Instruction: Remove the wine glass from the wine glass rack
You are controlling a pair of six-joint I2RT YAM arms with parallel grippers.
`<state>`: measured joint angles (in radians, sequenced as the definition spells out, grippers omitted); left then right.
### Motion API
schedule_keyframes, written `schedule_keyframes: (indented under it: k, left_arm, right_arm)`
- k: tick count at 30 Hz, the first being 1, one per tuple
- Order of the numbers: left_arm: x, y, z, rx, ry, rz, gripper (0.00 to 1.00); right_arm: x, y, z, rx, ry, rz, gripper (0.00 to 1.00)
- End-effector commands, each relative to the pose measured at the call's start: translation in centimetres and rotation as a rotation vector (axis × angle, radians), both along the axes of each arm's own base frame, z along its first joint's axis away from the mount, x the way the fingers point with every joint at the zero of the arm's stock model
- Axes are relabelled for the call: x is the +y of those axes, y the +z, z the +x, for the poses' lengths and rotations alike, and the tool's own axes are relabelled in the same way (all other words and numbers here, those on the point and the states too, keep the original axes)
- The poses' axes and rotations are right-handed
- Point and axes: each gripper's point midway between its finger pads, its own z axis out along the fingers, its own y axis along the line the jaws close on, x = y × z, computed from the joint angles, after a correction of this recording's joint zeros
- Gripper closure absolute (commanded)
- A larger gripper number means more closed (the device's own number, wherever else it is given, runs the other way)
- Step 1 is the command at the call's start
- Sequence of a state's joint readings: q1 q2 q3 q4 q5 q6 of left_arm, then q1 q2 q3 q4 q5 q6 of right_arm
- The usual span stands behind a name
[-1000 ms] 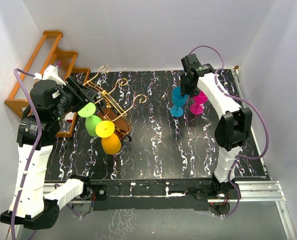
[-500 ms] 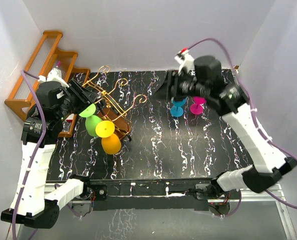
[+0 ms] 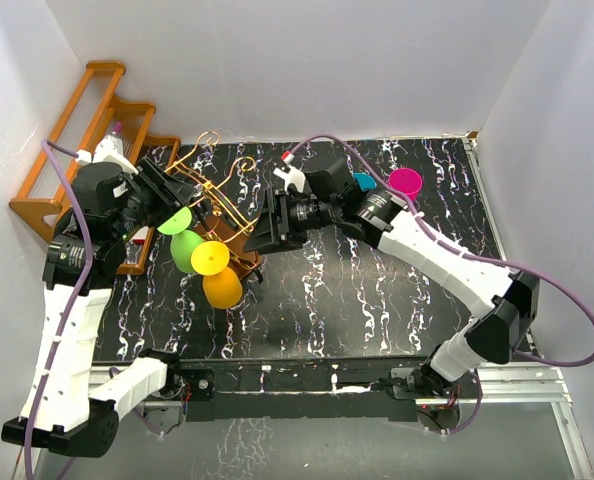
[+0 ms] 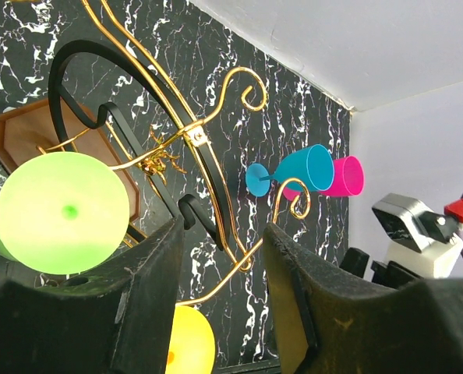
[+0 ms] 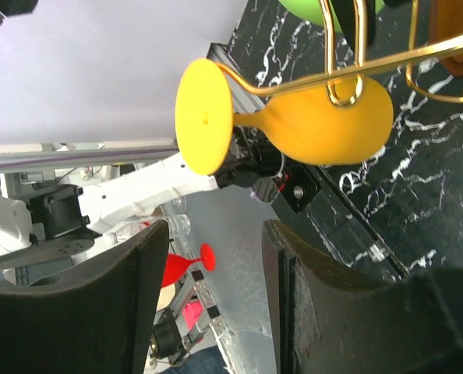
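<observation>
Wine glasses, four: green glass (image 3: 184,248) and yellow glass (image 3: 221,288) hanging on rack (image 4: 21,134) near far left corner of table (image 3: 357,300); blue glass (image 4: 305,167), pink glass (image 3: 406,182) near far right corner. Left gripper (image 4: 221,234), right gripper (image 5: 214,230): jaws apart, empty.

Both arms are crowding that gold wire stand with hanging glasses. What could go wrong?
The yellow glass hangs by its stem in the wine glass rack; pulled crooked, its foot might snag the wire and drag the stand over.
The green glass hangs right beside it and could get knocked.
The left tool and right tool, both open, work close together and may collide.
</observation>
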<state>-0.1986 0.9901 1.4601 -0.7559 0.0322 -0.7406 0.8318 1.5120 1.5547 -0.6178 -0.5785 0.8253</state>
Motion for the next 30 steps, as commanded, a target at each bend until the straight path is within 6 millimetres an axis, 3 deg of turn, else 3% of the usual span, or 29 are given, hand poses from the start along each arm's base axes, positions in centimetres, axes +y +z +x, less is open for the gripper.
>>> schedule_keyframes:
  k: [1,16,30]
  left_arm:
    - [0.4,1.7,-0.7,-0.059,0.015,-0.004,0.57]
    - [0.6,1.6,-1.6,-0.054,0.019,-0.007,0.57]
    - [0.8,1.4,-1.9,-0.048,0.021,0.004,0.58]
  right_arm:
    - [2.5,3.2,0.7,-0.037,0.019,0.149,0.47]
    - [6.0,0.3,-0.2,0.012,0.092,0.110,0.50]
    - [8.1,-0.4,0.2,-0.009,0.085,0.103,0.62]
